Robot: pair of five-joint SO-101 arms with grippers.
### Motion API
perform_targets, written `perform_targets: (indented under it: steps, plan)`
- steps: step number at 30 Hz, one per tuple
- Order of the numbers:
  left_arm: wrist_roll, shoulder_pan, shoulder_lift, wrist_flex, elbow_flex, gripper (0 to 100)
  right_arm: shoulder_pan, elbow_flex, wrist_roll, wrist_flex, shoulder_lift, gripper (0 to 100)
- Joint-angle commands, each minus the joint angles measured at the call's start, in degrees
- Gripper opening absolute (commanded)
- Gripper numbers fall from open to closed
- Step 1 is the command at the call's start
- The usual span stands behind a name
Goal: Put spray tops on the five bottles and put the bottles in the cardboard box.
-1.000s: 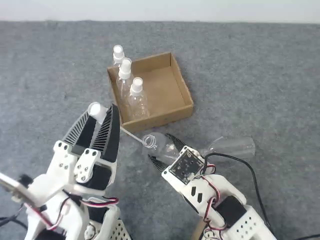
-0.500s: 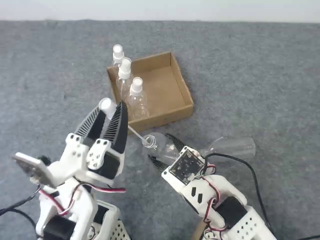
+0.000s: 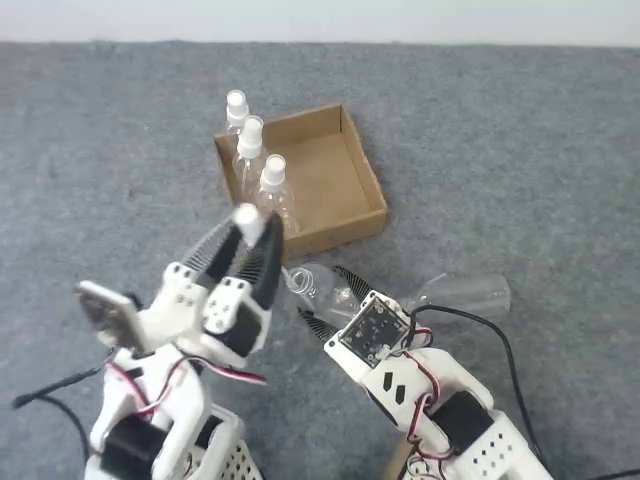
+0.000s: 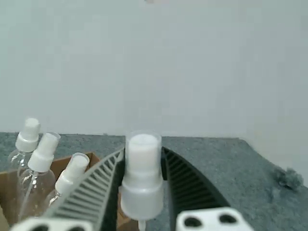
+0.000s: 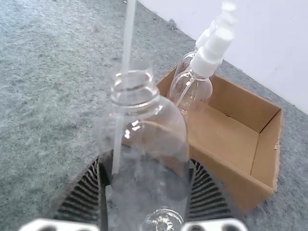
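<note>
Left end effector [image 4: 143,156] clamps a spray top [image 4: 142,175]; right end effector [image 5: 144,167] grips an uncapped bottle [image 5: 144,132].

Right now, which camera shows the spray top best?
The left wrist view: the spray top is close and centred. The high view shows it small, from above; the right wrist view shows its tube.

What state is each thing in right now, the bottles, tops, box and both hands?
Left hand: shut on spray top.
Right hand: shut on open bottle.
Three bottles: upright, tops on.
Fifth bottle: lying on its side, no top.
Box: open.
</note>
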Motion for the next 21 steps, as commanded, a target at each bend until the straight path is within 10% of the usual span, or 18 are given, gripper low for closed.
perform_targets:
  steps: [1,21]
  plan:
    - [-4.31,4.75,-1.14,-1.85,1.01,2,1.01,0.18,0.53,-1.27,-0.92,0.6]
    - [-5.19,5.71,-1.05,9.41,-2.15,16,6.55,0.53,0.26,-1.19,-0.92,0.6]
